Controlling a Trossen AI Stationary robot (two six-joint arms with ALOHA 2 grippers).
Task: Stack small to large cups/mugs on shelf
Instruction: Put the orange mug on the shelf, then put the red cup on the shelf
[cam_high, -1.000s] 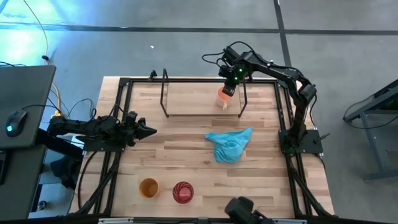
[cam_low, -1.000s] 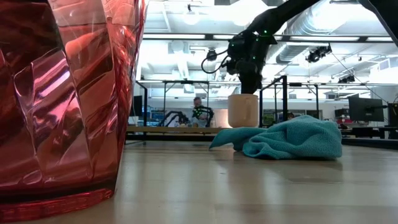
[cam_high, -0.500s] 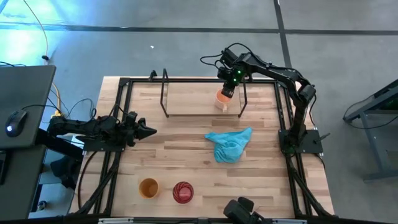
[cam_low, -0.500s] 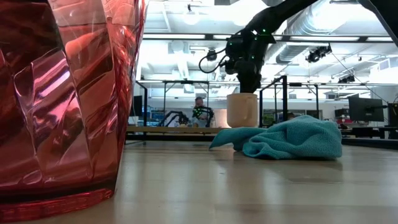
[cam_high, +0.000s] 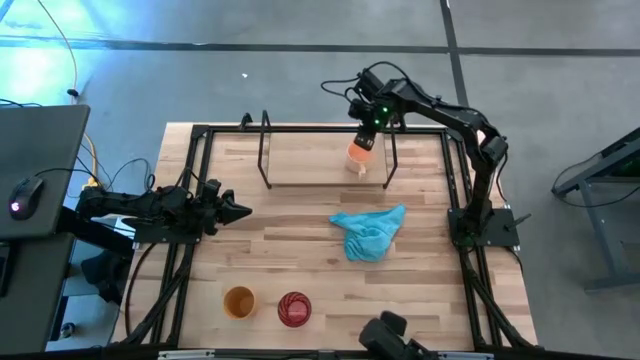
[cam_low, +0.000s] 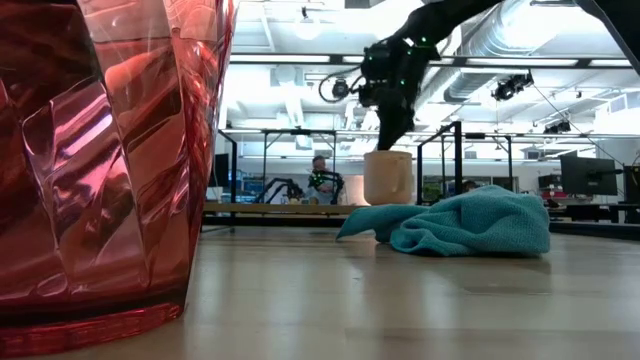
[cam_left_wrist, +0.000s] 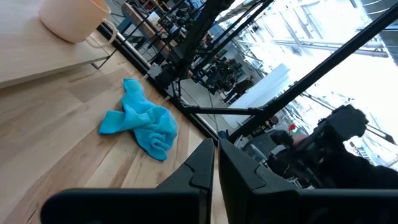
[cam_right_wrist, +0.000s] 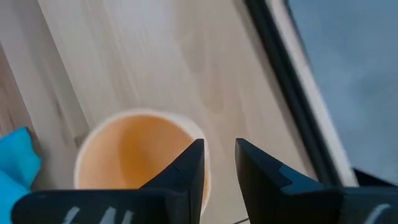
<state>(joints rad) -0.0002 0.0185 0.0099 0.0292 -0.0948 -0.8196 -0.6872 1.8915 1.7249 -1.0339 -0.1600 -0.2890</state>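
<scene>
From above, the right gripper (cam_high: 367, 128) was lifting off the light orange mug (cam_high: 359, 155), left just below it on the shelf (cam_high: 300, 165). Low view showed its fingertips still at the mug's rim. Its wrist view showed fingers (cam_right_wrist: 186, 168) slightly parted, holding nothing: first cup placed.

I'm losing the near rim of the light orange mug (cam_right_wrist: 142, 155) behind my right gripper's fingers (cam_right_wrist: 186, 171), and the red ribbed cup (cam_low: 105, 160) overflows the low view's edge beside the turquoise cloth (cam_low: 455, 224).
</scene>
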